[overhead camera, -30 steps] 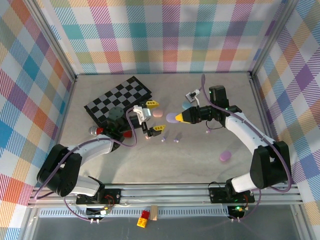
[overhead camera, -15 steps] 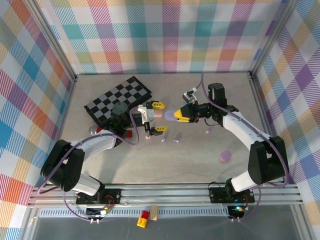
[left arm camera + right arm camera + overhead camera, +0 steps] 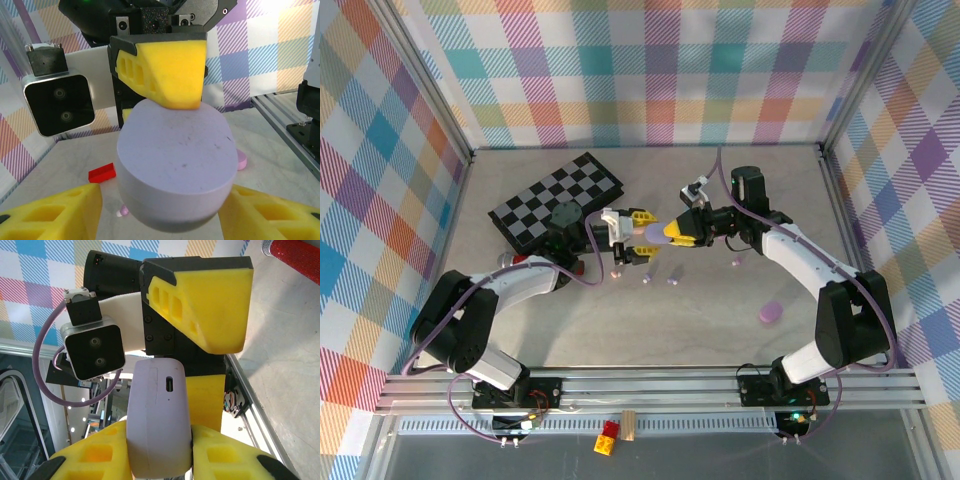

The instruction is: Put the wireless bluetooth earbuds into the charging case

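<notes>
As the left fingers (image 3: 55,212), lately wide, narrow but stay partly spread around the charging case (image 3: 175,155), pinched by the right fingers (image 3: 220,460) above the tabletop's (image 3: 720,330) centre, a two-handed hold seems near; the earbuds (image 3: 672,281) lie loose below.

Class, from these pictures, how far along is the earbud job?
Done: the right tool holds the purple charging case above the table. In hand: the left tool straddles that case, jaws not clamped. Left: earbuds lie loose on the table, apparently none inserted.
</notes>
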Controlling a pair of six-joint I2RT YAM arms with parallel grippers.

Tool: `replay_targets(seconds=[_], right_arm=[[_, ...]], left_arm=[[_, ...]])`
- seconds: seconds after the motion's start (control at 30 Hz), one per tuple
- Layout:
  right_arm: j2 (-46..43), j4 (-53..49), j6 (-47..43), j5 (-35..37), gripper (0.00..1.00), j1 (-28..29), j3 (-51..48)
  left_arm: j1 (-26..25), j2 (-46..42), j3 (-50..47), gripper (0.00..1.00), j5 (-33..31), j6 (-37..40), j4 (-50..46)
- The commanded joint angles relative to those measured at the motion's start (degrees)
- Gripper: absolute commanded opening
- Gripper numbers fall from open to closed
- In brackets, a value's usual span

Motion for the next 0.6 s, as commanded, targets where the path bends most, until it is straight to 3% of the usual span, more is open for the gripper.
replay_targets(seconds=[0.0,0.27,0.57], right_arm=[[0.22,1.95,0.47,-1.94,0.03,0.27,1.11],[0.25,2.03,0.58,-1.76,0.03,0.33,1.09],[0.25,2.35,0.64,-1.41,0.02,0.33,0.90]], left_arm=[[-0.72,0.90,2.04,0.58,2.71,1.29,2.57],[-1.13,1.43,2.44,0.51,3.35,0.53,3.52],[-1.15,2.92,2.53,0.49,3.68,-6.19,9.68]])
